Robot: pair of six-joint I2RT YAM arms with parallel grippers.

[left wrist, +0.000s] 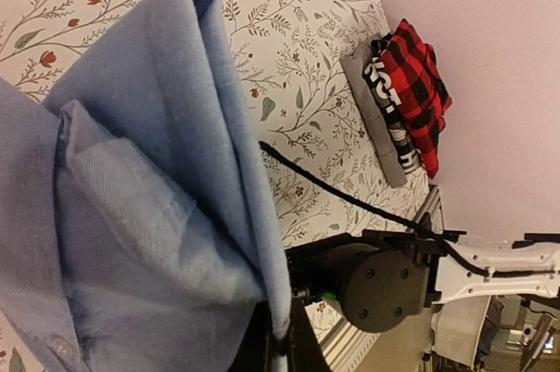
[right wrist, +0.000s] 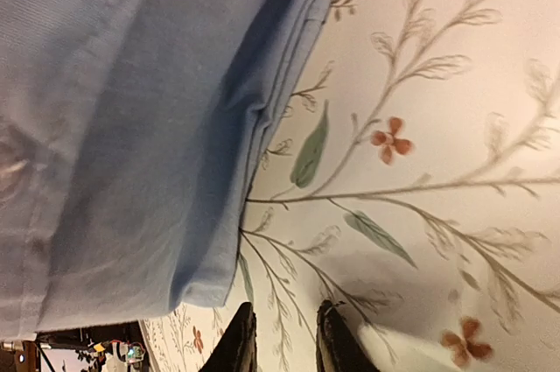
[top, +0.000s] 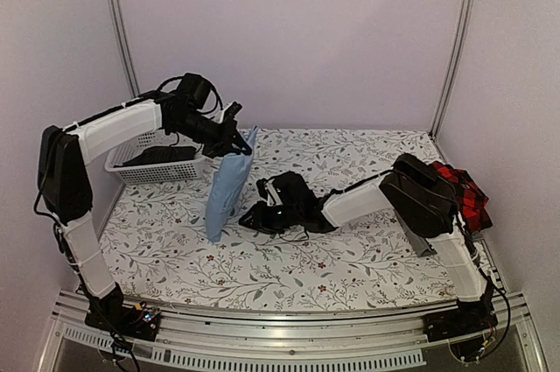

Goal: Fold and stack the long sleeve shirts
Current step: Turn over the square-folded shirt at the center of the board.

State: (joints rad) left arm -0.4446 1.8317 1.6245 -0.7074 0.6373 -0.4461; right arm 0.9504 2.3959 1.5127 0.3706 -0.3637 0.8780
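The left gripper (top: 237, 146) pinches the light blue cloth button-up shirt (top: 226, 193) aloft near the tabletop's (top: 367, 258) left edge. With the right gripper (right wrist: 282, 342) parted and empty, the hanging folds may slump open.

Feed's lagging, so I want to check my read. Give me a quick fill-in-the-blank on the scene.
1. The left claw, holding up the light blue shirt, is ____.
2. The right claw, low beside that shirt, grips ____.
3. The plaid shirt lies ____ the grey shirt.
4. The white basket stands at the far ____ corner of the table.
Missing: shut; nothing; on; left.
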